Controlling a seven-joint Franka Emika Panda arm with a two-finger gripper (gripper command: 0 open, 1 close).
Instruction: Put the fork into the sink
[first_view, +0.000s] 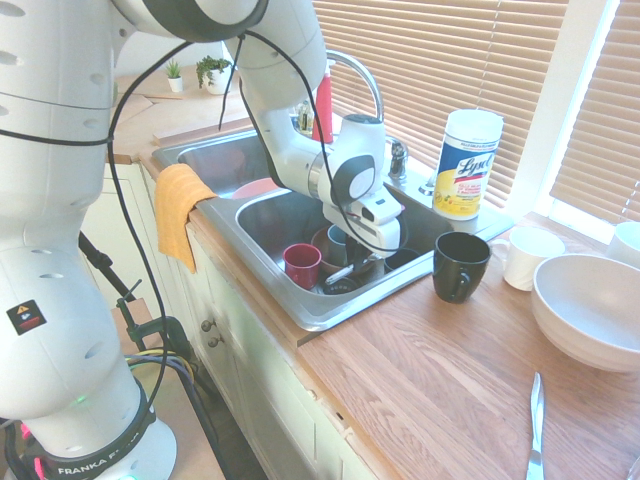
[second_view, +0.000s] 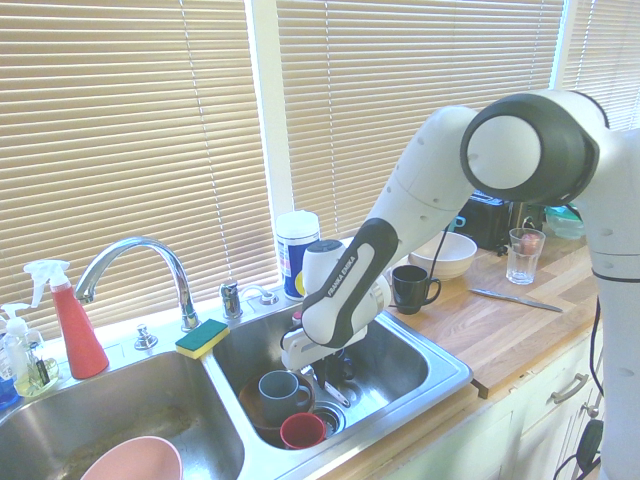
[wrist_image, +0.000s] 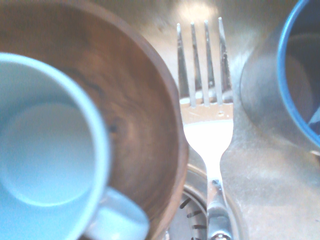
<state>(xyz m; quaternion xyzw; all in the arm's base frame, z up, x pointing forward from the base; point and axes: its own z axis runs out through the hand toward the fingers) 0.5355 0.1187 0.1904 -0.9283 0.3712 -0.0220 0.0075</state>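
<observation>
The fork (wrist_image: 205, 125), all silver, hangs low in the sink (second_view: 400, 350) with its tines pointing at the steel floor beside the drain. My gripper (second_view: 335, 372) reaches down into this basin and is shut on the fork's handle; from the first exterior view the fork (first_view: 347, 271) sticks out under the gripper (first_view: 372, 255). Close beside the fork (second_view: 334, 390) stands a wooden bowl (wrist_image: 140, 100) holding a pale blue mug (wrist_image: 45, 140). A blue-rimmed vessel (wrist_image: 300, 75) shows on the fork's other side in the wrist view.
A red cup (first_view: 302, 264) stands in the same basin. On the counter are a black mug (first_view: 460, 265), a wipes canister (first_view: 468, 163), a white bowl (first_view: 590, 305) and a silver knife (first_view: 536, 425). The faucet (second_view: 140, 260) and a sponge (second_view: 203, 338) sit behind the basins.
</observation>
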